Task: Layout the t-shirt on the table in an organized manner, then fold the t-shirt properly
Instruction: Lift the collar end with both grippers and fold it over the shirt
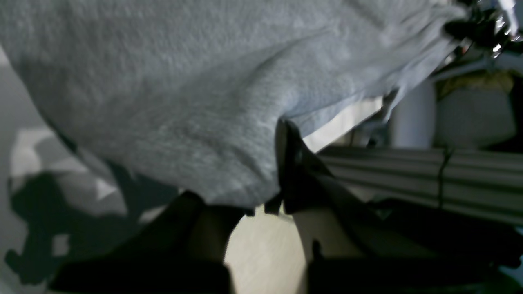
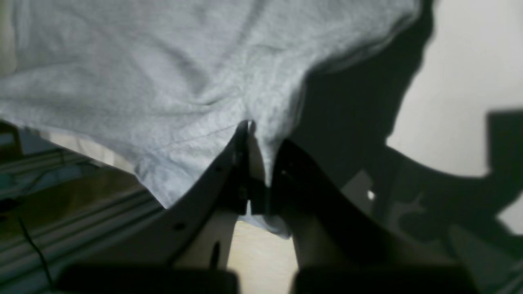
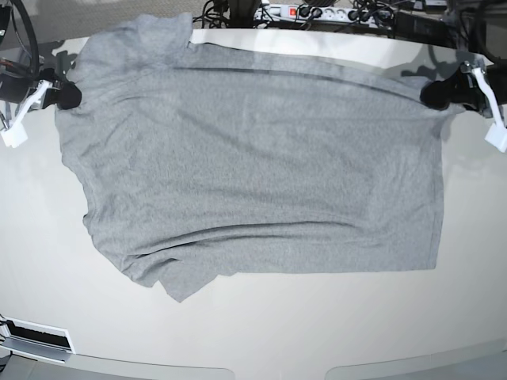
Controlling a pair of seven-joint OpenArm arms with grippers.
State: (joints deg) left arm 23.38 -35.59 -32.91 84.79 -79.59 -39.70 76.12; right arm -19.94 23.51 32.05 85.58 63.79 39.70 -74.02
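The t-shirt [image 3: 253,166] lies spread across the worktop [image 3: 253,332], plain grey side up, filling most of the middle. Its far edge runs along the worktop's 12 o'clock rim; a sleeve juts toward 7 o'clock and another bunches at 11 o'clock. The straight hem sits at 3 o'clock. Soft creases cross the cloth near its 6 o'clock edge.

The right gripper [image 3: 67,96] is at the shirt's 9 o'clock side, up by the far corner. In the right wrist view its jaws are together, clamped on a pinch of shirt [image 2: 163,81] that rises in a small peak between them [image 2: 257,163], with fabric hanging out below.

The left gripper [image 3: 434,94] is at the 2 o'clock corner of the shirt. In the left wrist view the cloth [image 1: 184,102] is draped over the jaws [image 1: 282,175]; they stand close together with the shirt's edge caught between them, lifted off the worktop, so pale surface shows under it.

A power strip [image 3: 317,13] and cables lie beyond the 12 o'clock rim.
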